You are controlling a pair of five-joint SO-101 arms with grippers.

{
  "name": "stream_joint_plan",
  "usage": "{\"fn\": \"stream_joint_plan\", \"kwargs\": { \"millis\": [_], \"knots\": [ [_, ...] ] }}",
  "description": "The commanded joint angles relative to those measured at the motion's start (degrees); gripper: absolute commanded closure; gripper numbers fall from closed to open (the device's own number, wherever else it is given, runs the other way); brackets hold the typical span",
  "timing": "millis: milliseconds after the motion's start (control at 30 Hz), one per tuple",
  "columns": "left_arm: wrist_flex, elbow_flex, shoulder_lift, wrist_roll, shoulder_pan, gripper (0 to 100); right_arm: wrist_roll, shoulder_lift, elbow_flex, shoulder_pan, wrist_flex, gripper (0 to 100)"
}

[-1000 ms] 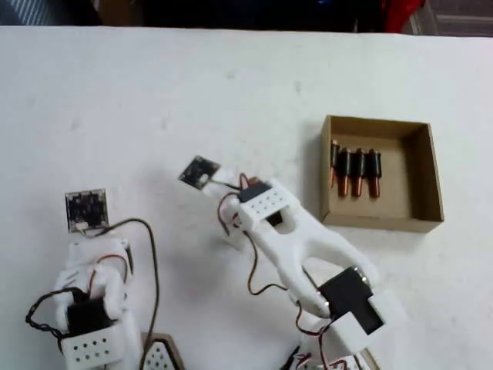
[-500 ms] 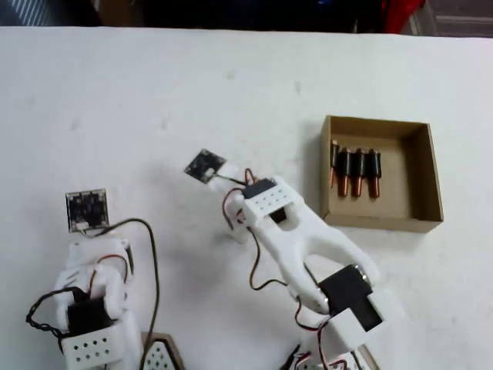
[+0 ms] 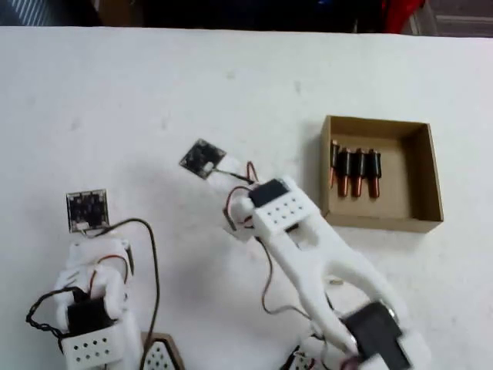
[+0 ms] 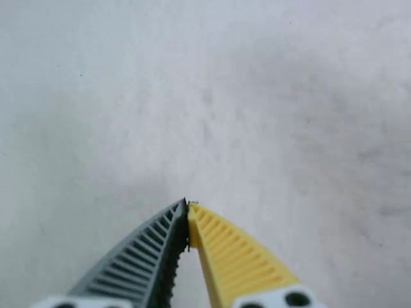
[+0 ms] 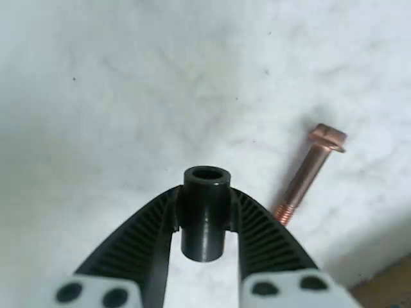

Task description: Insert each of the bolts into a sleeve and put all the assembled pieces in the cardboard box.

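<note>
White table [image 3: 154, 92], cardboard box [image 3: 377, 222] toward its right side, assembled pieces [image 3: 356, 171] lying side by side inside, left claw [image 4: 187, 208] clenched on nothing, right claw [image 5: 205, 196] grasping black sleeve [image 5: 205, 221], copper bolt [image 5: 308, 173] loose on table just beside it.

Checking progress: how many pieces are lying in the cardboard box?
4, side by side at the left end of the cardboard box in the high view: three bolts in black sleeves, and a thinner piece against the wall, whose sleeve I cannot make out.
</note>
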Motion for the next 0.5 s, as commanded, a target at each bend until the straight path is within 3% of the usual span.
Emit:
{"fn": "stream_joint_plan", "kwargs": {
  "millis": [0, 467],
  "knots": [
    [0.4, -0.2, -0.5, -0.6, 0.0, 98, 0.3, -11.8, -0.9, -0.1, 3.8, 98.2],
    [0.3, -0.2, -0.6, -0.2, 0.0, 98, 0.1, -45.9, -0.5, 0.5, 19.2, 98.2]
  ]
}}
